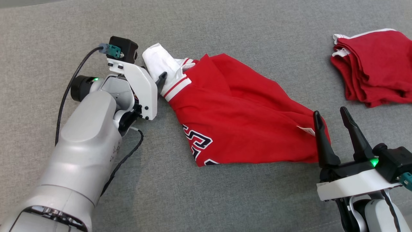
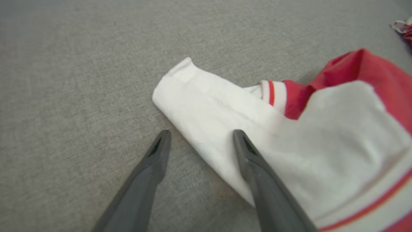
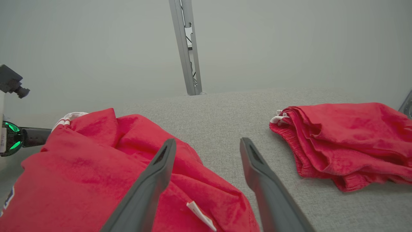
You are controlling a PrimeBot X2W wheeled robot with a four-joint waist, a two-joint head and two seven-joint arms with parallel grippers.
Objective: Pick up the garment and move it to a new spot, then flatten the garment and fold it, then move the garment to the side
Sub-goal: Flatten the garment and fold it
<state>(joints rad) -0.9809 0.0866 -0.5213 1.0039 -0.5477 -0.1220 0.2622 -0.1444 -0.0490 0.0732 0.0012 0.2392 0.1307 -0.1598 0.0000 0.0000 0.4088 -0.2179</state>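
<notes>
The garment is a red jersey with white sleeves and dark numerals, lying crumpled on the grey fabric surface. My left gripper is open at its white sleeve. In the left wrist view the sleeve lies partly between the fingers of the left gripper, with one finger over the cloth and the other on bare surface. My right gripper stands open at the garment's lower right corner, one finger over the red cloth near a white tag and the other beside it; the right gripper holds nothing.
A folded red garment with white trim lies at the far right, also seen as a red pile in the right wrist view. A metal post rises behind the surface's far edge. The left arm's cable trails on the surface.
</notes>
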